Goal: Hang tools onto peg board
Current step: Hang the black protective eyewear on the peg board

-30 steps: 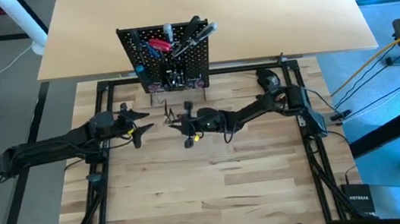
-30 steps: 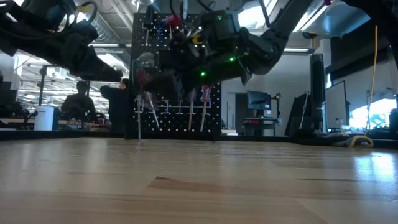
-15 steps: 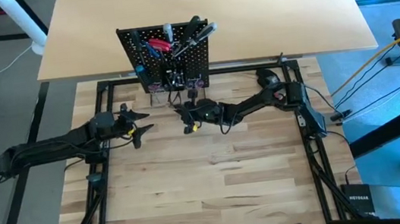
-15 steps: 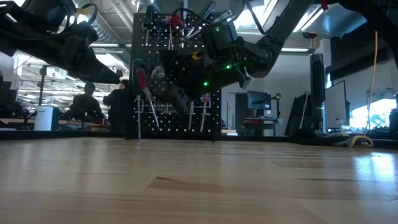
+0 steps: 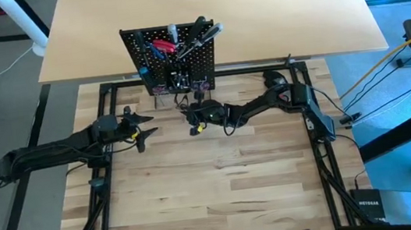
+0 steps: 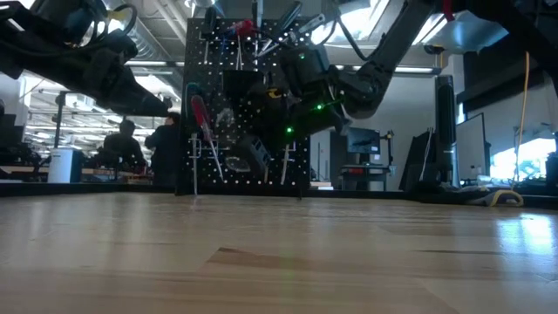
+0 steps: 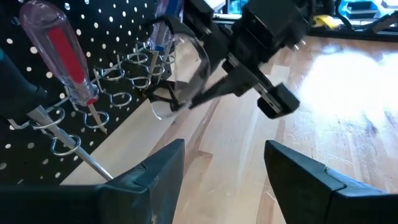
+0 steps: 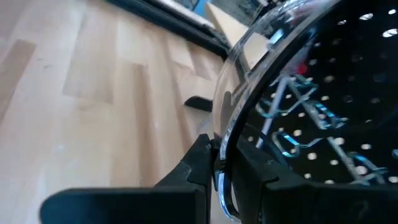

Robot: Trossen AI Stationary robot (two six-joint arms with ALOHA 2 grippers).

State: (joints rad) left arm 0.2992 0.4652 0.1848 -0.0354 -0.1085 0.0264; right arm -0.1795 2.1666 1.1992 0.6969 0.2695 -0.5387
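Note:
The black peg board [image 5: 171, 56] stands upright at the table's far edge, with several screwdrivers and red pliers hanging on it. A red-handled screwdriver [image 7: 62, 56] sits in a wire ring at its lower left. My right gripper [image 5: 190, 115] is just in front of the board's lower rows, shut on a pair of clear safety glasses [image 7: 186, 68] with dark temples. The glasses are close to the wire hooks [image 7: 134, 62]; whether they touch, I cannot tell. My left gripper [image 5: 148, 126] waits open to the left, above the table, with nothing between its fingers. My right gripper pinches the rim of the clear lens [image 8: 222, 155] between its two fingers. It comes nearly level from the table's right, slanting toward the far edge. The glasses are lifted clear of the table, the lens curving out beyond the fingertips toward the board.
A wide pale tabletop [image 5: 256, 14] lies behind the board. The wooden worktop [image 5: 214, 184] stretches bare toward the near edge, framed by black rails. People [image 6: 122, 144] stand in the room beyond the table.
My right gripper has carried the glasses toward the far edge, up to the peg board, sinking a little and turning at the wrist. The glasses now hang lower, in front of the board's bottom rows. The gripper stays shut on them.

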